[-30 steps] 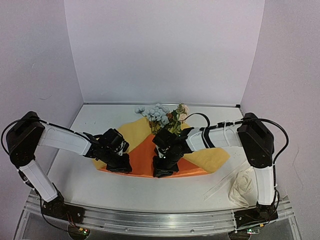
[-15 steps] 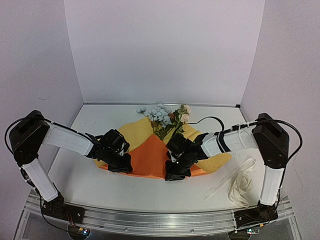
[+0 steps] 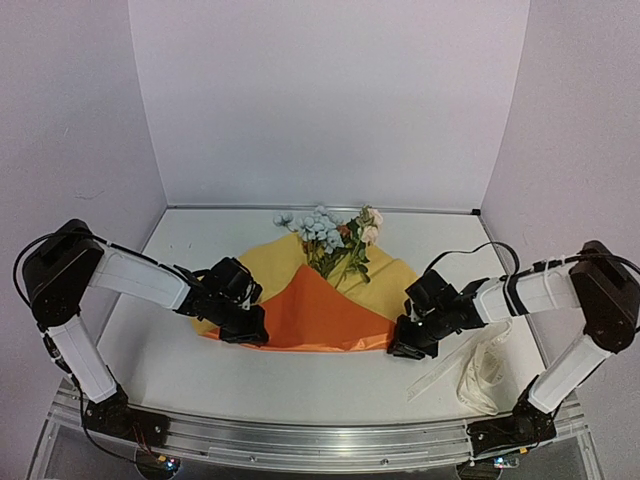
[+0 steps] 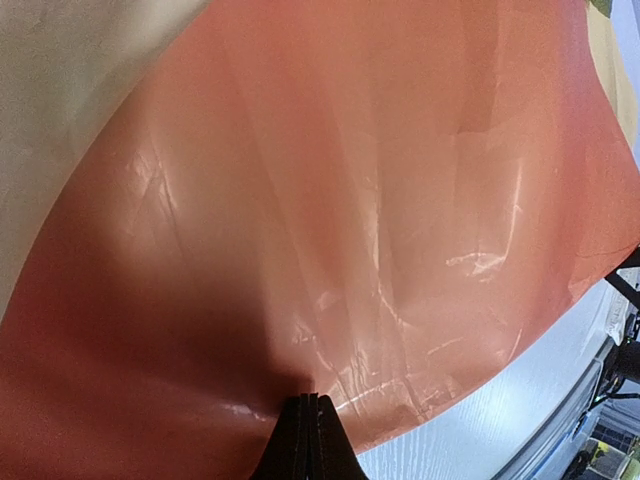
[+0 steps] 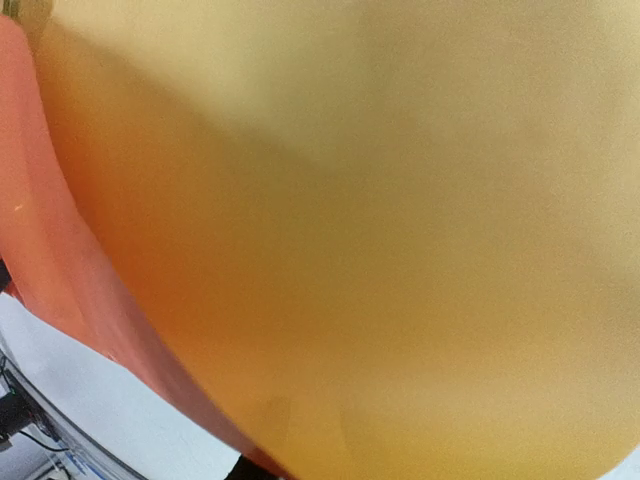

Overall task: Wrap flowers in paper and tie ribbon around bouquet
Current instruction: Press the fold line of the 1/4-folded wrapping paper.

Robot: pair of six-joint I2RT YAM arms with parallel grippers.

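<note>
Paper (image 3: 312,318) pinched at its near-left edge by left gripper (image 4: 310,432), fingertips (image 4: 296,452) pressed together on the glossy orange face. Right gripper (image 3: 404,346) at the paper's near-right corner, jaws hidden behind the sheet, grip impossible to tell. Flowers (image 3: 335,240) on the paper's far yellow part. Ribbon (image 3: 482,372) heaped off the paper's right side.

White table (image 3: 180,370), pale lilac walls (image 3: 330,100) rising behind and beside the table, metal rail (image 3: 320,440) along its near edge.
</note>
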